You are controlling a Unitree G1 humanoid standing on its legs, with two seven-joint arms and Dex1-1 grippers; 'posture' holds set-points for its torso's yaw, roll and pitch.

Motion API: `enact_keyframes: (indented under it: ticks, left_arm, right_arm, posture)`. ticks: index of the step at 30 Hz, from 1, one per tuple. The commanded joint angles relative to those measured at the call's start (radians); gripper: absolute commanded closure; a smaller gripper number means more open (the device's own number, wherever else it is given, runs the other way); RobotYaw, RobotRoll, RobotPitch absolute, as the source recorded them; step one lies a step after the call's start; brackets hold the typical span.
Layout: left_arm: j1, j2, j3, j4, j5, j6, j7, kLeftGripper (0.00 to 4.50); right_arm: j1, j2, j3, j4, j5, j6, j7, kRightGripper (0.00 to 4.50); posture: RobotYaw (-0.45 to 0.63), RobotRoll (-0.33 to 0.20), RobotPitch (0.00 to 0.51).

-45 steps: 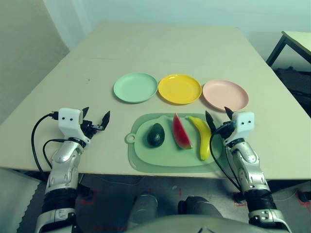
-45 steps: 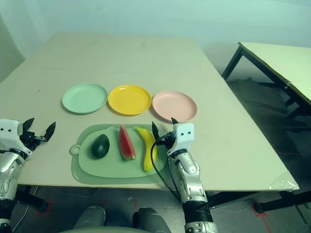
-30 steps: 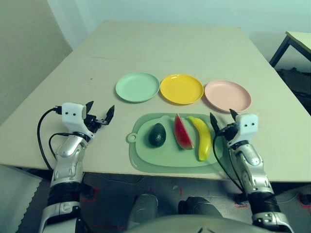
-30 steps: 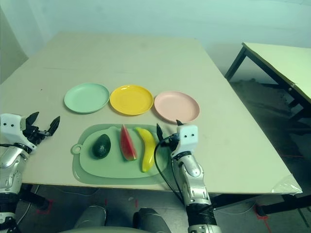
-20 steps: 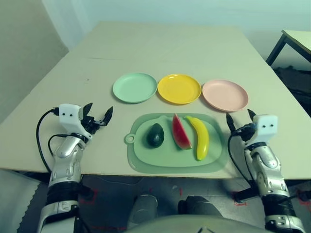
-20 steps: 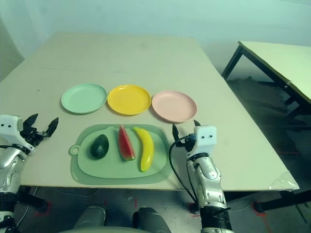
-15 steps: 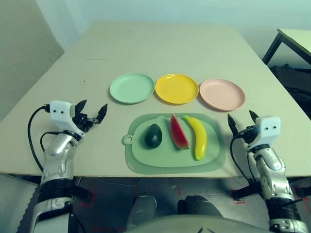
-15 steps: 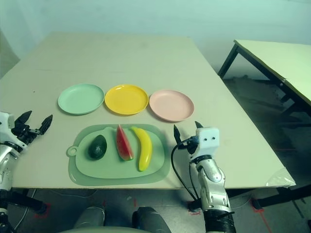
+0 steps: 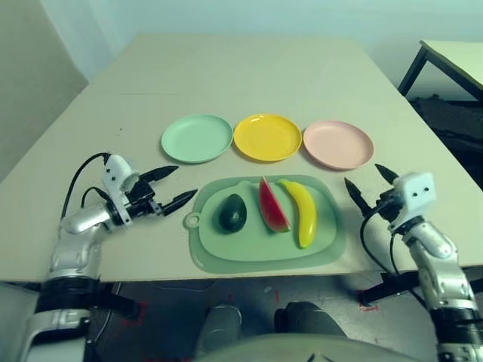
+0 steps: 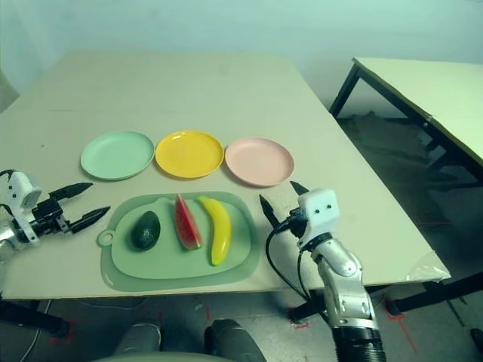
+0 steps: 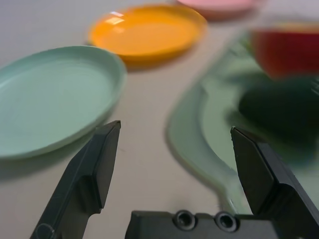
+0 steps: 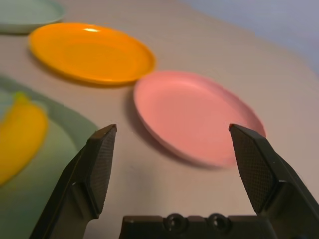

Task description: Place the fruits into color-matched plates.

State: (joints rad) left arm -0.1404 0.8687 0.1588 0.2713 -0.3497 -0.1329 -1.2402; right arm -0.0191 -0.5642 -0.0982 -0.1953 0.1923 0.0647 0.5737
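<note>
a: where are the fruits?

b: all three lie on the green mat (image 9: 264,245) near the table (image 9: 249,83) front edge. the avocado (image 9: 232,213) is toward the robot's left, the watermelon (image 9: 272,205) in the middle, the banana (image 9: 301,212) on the right. the watermelon and banana are just beside each other; the avocado sits a little apart.

a: and the plates?

b: in a row behind the mat, none holding anything. mint plate (image 9: 197,138) on the left, yellow plate (image 9: 267,137) in the middle, pink plate (image 9: 337,144) on the right. the mint and yellow rims look nearly touching, as do the yellow and pink.

a: left gripper?

b: the left gripper (image 9: 171,188) is spread wide and grasps nothing. it hovers low just left of the mat's small tab, fingers pointing toward the gap between the mint plate and the mat. in its wrist view the mint plate (image 11: 50,97) lies past one finger, and the mat's edge and the dark blurred avocado (image 11: 279,112) past the other.

a: right gripper?

b: the right gripper (image 9: 370,185) is also spread wide, with nothing in it. it sits just right of the mat, near the pink plate. its wrist view looks between the fingers at the pink plate (image 12: 197,114), with the banana (image 12: 20,139) off to one side.
</note>
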Motion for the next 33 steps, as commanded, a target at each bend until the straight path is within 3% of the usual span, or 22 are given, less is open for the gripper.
enact_keyframes:
  ticks: [1,6,10,12,16,26,33]
  left_arm:
    - [0.015,0.081,-0.024,-0.044,0.021,-0.033,-0.118,0.02]
    - [0.011,0.132,-0.009,-0.173,-0.095,0.094,-0.209,0.02]
    - [0.000,0.149,-0.026,-0.246,-0.142,0.199,-0.251,0.02]
    - [-0.017,0.165,-0.031,-0.274,-0.161,0.262,-0.264,0.02]
    - [-0.036,0.196,-0.014,-0.326,-0.201,0.371,-0.262,0.02]
    - [-0.012,0.209,0.022,-0.363,-0.207,0.421,-0.243,0.02]
    - [0.013,0.206,0.036,-0.369,-0.210,0.432,-0.244,0.02]
  right_arm:
    - [-0.087,-0.133,-0.021,-0.076,0.006,0.118,0.083,0.01]
    - [-0.303,-0.391,0.120,-0.077,-0.105,0.084,0.327,0.01]
    - [-0.513,-0.471,0.311,0.013,-0.234,-0.056,0.551,0.01]
    - [-0.618,-0.459,0.404,0.053,-0.285,-0.173,0.661,0.01]
    - [-0.723,-0.422,0.515,0.095,-0.325,-0.345,0.797,0.01]
    - [-0.737,-0.366,0.635,0.157,-0.374,-0.555,0.948,0.01]
    - [-0.830,-0.247,0.688,0.293,-0.458,-0.626,0.951,0.01]
  posture:
    - [0.00,0.000,0.065]
    - [-0.01,0.000,0.070]
    - [-0.01,0.000,0.066]
    - [0.00,0.000,0.064]
    - [0.02,0.000,0.062]
    - [0.06,0.000,0.074]
    - [0.07,0.000,0.081]
